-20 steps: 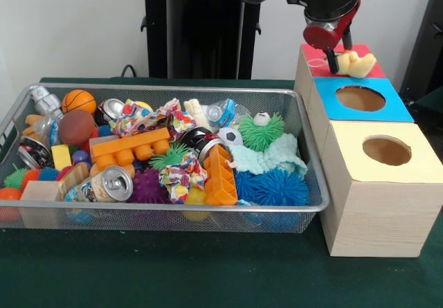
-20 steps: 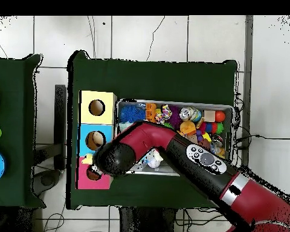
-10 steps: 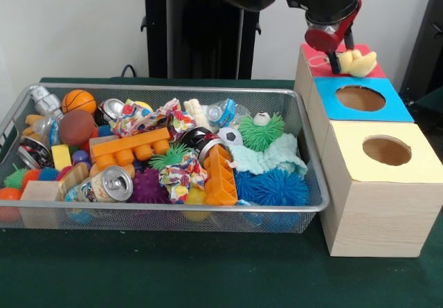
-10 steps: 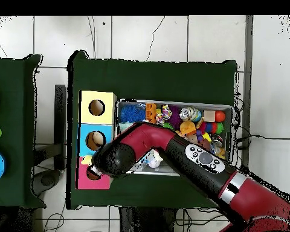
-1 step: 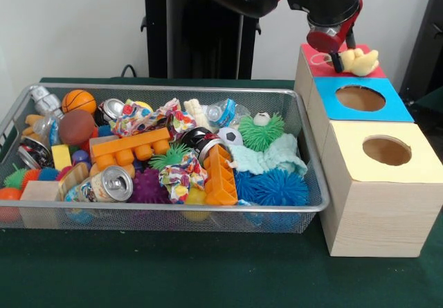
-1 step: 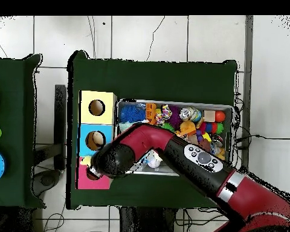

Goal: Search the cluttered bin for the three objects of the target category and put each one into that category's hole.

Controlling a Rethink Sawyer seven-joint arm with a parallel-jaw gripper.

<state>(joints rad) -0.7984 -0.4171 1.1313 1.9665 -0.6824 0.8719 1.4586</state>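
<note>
My gripper (image 5: 344,61) hangs over the red-topped box (image 5: 315,60) at the back right and is shut on a yellow plush toy (image 5: 362,61), which sits just above the box's top. The red box's hole is hidden behind the toy and the gripper. In the overhead view the arm's wrist (image 6: 108,162) covers the gripper, and the yellow plush toy (image 6: 86,160) peeks out at the red box's (image 6: 87,182) edge. The wire bin (image 5: 173,86) is full of mixed toys, cans, spiky balls and cloth.
A blue-topped box (image 5: 360,99) and a yellow-topped box (image 5: 386,151), each with a round hole, stand in a row in front of the red one. The arm (image 6: 171,145) crosses over the bin's (image 6: 174,101) far side. Dark green cloth covers the table (image 5: 208,273).
The gripper has shifted slightly right over the red box, and the yellow plush toy has moved with it. The bin's contents have not moved.
</note>
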